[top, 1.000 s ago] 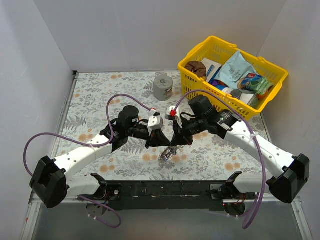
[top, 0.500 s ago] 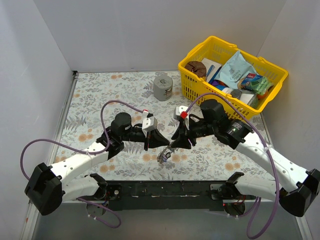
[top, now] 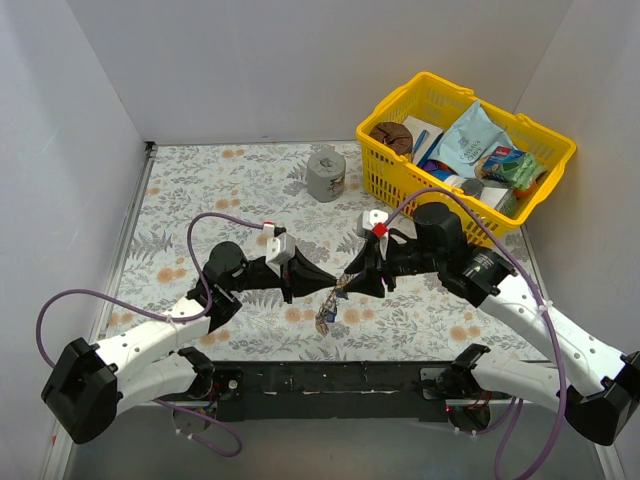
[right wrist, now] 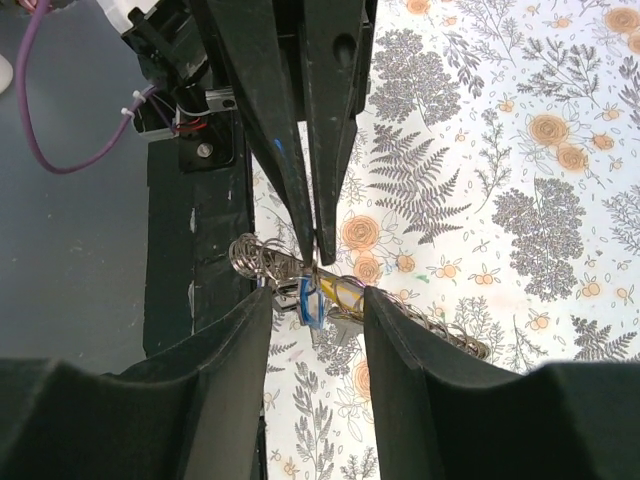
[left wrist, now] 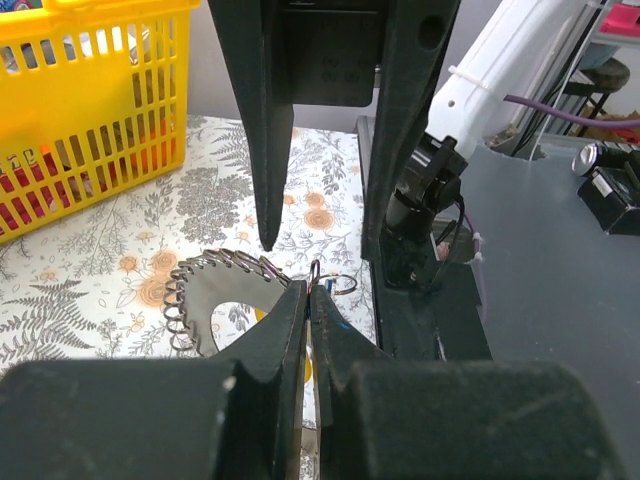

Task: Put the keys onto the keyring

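The keyring point(top: 325, 312), a flat grey ring with a ridged wire edge, hangs from my left gripper above the table with the keys bunched on it. In the right wrist view it shows edge-on point(right wrist: 440, 328), with a blue key point(right wrist: 308, 298) and a yellow key point(right wrist: 342, 290). My left gripper point(top: 330, 288) is shut on a thin wire loop just above the blue key point(left wrist: 308, 288). My right gripper point(top: 347, 288) is open and faces it, its fingers either side of the keys point(right wrist: 315, 300). The ring's face shows in the left wrist view point(left wrist: 205, 285).
A yellow basket point(top: 400, 100) full of packets stands at the back right. A grey can point(top: 325, 175) stands at the back middle. The black base rail point(top: 330, 380) runs just in front of the keyring.
Both wrists have swung outward, so the fingers point at each other more level. The fingertips still meet over the keyring, which has risen slightly.
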Action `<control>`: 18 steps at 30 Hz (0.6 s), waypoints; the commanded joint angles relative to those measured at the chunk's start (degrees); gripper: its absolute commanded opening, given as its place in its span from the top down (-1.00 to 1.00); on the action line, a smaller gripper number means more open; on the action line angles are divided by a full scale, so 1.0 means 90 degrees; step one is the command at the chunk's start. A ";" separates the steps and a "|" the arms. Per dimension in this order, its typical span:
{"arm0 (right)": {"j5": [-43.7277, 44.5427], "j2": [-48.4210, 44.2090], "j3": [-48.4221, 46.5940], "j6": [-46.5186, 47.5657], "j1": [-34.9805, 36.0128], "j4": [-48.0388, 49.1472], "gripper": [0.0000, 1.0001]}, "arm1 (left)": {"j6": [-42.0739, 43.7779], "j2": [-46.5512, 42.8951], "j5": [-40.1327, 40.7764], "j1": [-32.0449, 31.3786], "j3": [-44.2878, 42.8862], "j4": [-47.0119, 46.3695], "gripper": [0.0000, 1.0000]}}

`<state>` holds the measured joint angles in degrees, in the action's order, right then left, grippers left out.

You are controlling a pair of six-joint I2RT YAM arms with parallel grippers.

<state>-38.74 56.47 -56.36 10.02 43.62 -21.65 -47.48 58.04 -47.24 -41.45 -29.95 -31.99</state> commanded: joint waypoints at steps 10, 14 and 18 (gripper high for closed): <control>-0.0022 -0.0453 0.0168 -0.0196 -0.0081 0.0540 0.02 | -0.1139 -0.0589 0.0639 -0.0023 0.0682 -0.2664 1.00; -0.0216 -0.0522 0.0149 -0.0244 -0.0081 0.0637 0.03 | -0.1510 -0.0619 0.0971 -0.0023 0.0964 -0.3406 1.00; -0.0363 -0.0532 0.0139 -0.0322 -0.0081 0.0755 0.03 | -0.1726 -0.0570 0.1196 -0.0023 0.1092 -0.3809 1.00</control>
<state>-39.77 52.58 -55.22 8.34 43.13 -18.52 -59.68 54.00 -40.69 -41.43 -20.95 -57.52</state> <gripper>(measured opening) 0.486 0.020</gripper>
